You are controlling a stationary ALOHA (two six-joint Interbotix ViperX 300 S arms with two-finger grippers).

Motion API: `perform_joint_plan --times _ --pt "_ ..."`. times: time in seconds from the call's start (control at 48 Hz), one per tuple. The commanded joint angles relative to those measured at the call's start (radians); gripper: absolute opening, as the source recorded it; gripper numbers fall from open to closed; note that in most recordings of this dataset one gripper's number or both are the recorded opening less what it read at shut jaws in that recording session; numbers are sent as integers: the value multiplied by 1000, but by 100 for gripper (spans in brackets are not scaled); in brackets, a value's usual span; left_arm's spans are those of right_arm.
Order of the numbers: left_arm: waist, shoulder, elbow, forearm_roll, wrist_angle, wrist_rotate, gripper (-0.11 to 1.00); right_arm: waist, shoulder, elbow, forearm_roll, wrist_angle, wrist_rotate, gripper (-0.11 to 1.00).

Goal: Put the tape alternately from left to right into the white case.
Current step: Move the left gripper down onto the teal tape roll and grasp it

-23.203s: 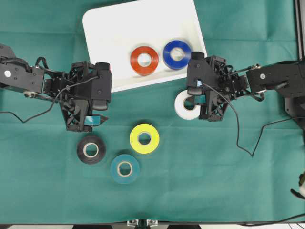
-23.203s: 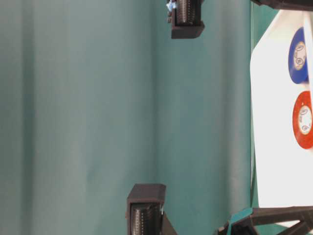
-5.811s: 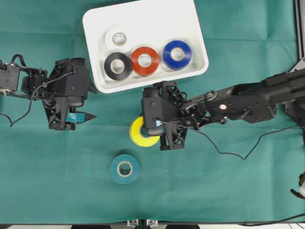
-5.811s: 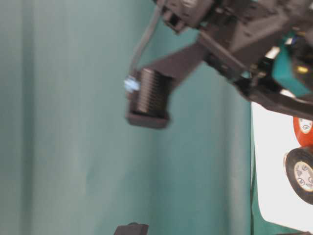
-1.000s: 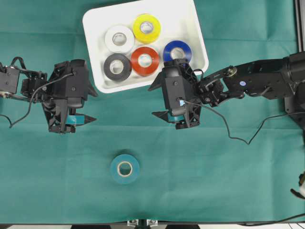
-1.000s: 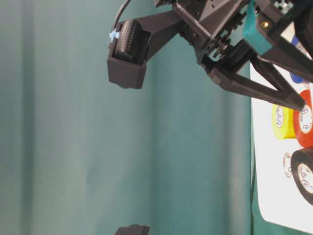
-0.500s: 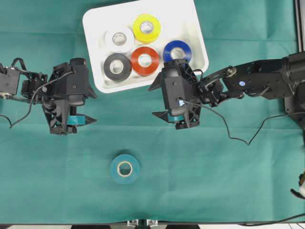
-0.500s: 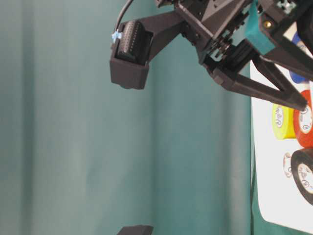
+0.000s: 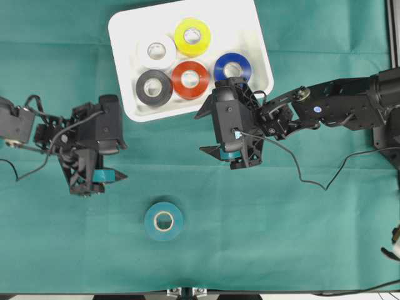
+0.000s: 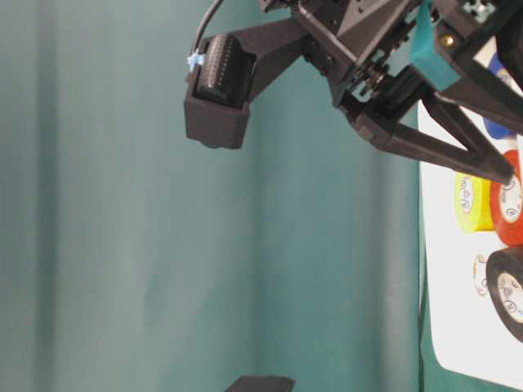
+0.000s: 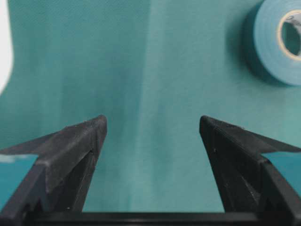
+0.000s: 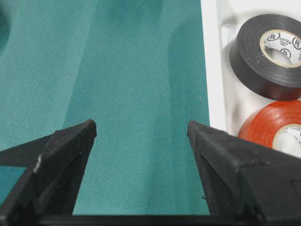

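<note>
The white case (image 9: 250, 25) holds white (image 9: 156, 51), yellow (image 9: 192, 36), black (image 9: 154, 87), red (image 9: 190, 79) and blue (image 9: 232, 67) rolls of tape. A teal roll (image 9: 164, 220) lies alone on the green cloth nearer the front edge. My left gripper (image 9: 123, 162) is open and empty, hovering left of and behind the teal roll (image 11: 277, 42), which sits at the upper right of the left wrist view. My right gripper (image 9: 199, 132) is open and empty, just in front of the case's front rim (image 12: 211, 70), beside the black (image 12: 268, 54) and red (image 12: 277, 127) rolls.
Green cloth covers the table. The right arm's cable (image 9: 312, 181) loops over the cloth at the right. In the table-level view a finger (image 10: 441, 147) of the right gripper hangs above the case (image 10: 458, 327).
The left gripper has shifted toward the front of the table, closer to the teal roll. The right gripper stays still and open after leaving the yellow roll in the case.
</note>
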Motion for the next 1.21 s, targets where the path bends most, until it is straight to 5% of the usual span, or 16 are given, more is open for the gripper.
perform_joint_plan --times 0.0,0.479,0.854,1.187 --pt "-23 12 -40 0 -8 -15 38 3 -18 -9 2 -3 0 86" --pt "-92 86 -160 -2 -8 -40 38 5 -18 -8 2 -2 0 86" --pt "-118 173 -244 -2 2 -250 38 3 -18 -6 2 -2 0 86" --pt "-144 225 -276 0 5 -359 38 3 -18 -3 2 -2 -2 86"
